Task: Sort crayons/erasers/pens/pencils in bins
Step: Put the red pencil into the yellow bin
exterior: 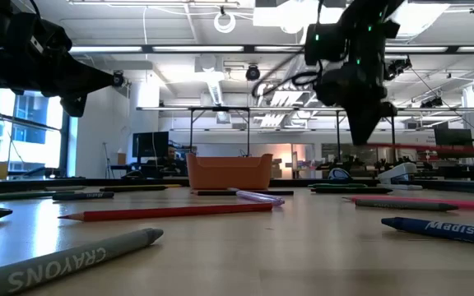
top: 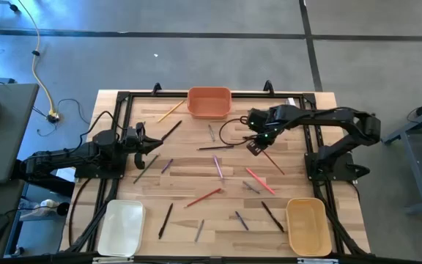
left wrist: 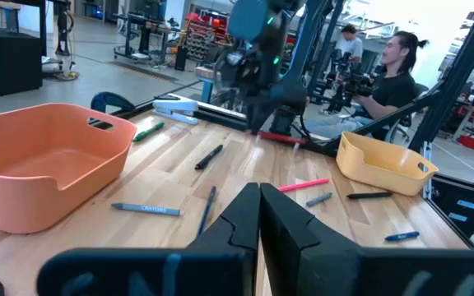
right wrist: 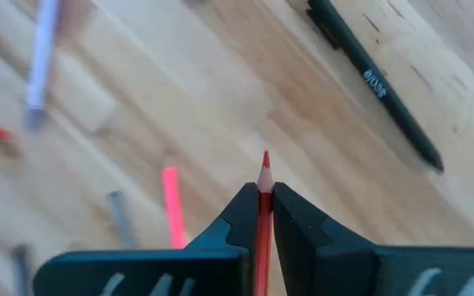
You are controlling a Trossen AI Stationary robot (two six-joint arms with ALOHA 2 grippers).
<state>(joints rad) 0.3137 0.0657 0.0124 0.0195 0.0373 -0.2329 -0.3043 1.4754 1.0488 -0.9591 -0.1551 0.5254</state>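
Nearest you in the low view, a grey crayon (exterior: 72, 256) lies at the lower left of the frame, with a long red pencil (exterior: 167, 212) just behind it and a blue crayon (exterior: 443, 229) at the lower right. Looking down from the high view, you have the white bin (top: 121, 227) at the bottom left corner of the table (top: 196, 172) and the tan-yellow bin (top: 308, 225) at the bottom right, with pens, pencils and crayons scattered over the wood between them, among them a black pen (top: 165, 220) near the white bin and a pink stick (top: 259, 180) right of centre. Your right gripper (top: 255, 145) hangs above the table in the upper right part of that frame, its fingers pinched narrow on a red pencil (right wrist: 262, 215); the right wrist view shows the sharpened tip poking out between the two pads, and a black pen (right wrist: 377, 85) lying on the wood beyond it. Your left gripper (top: 143, 138) waits at the left edge of the table with its fingers pressed together on nothing. Farthest from you, the orange bin (top: 209, 102) sits at the top centre of the table, with a wood-yellow pencil (top: 170, 111) just to its left.
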